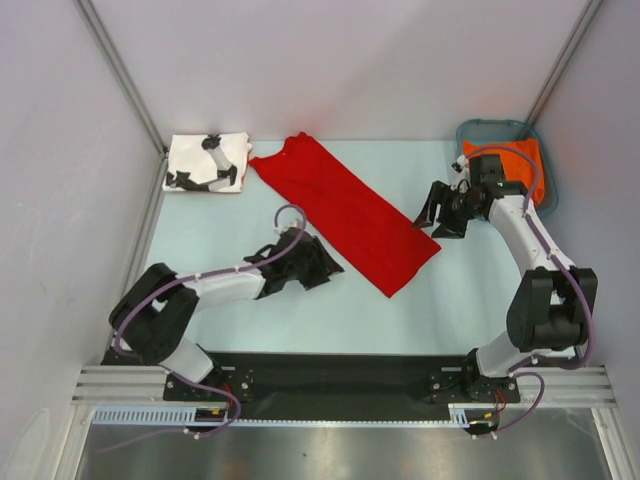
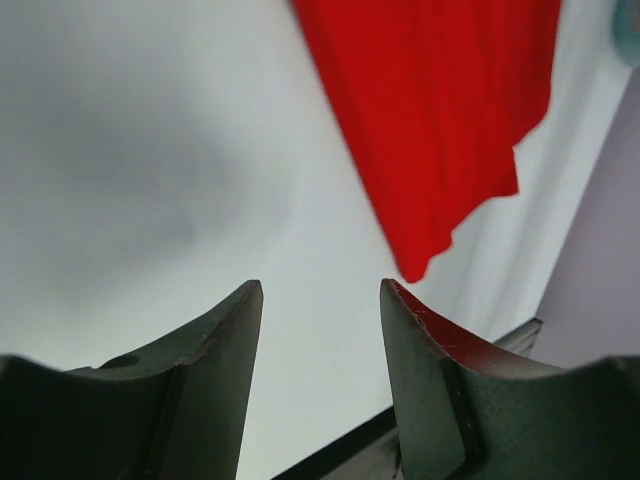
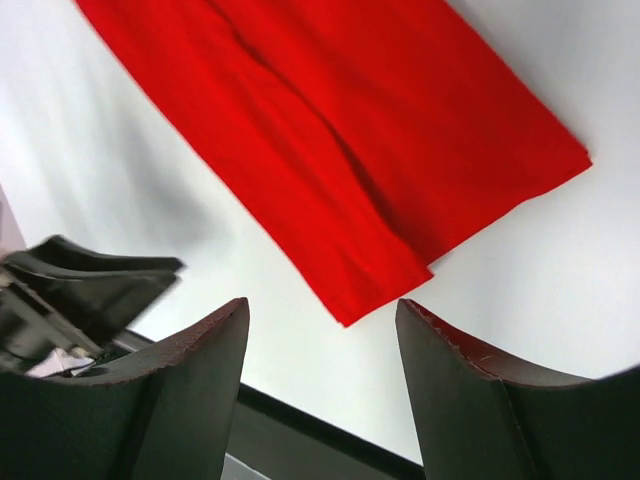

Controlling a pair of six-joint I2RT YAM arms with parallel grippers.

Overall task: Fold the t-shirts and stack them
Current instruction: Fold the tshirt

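lying as a long smooth strip, red t-shirt between left jaws and right jaws, both parted, empty

Top cam sits high behind the arm bases, looking down over the whole worktop. Each wrist cam rides along, peeking out between its own fingers: left claw, right claw, the left one closer to the surface. All three views share the red t-shirt.

Left fingers, right fingers apart
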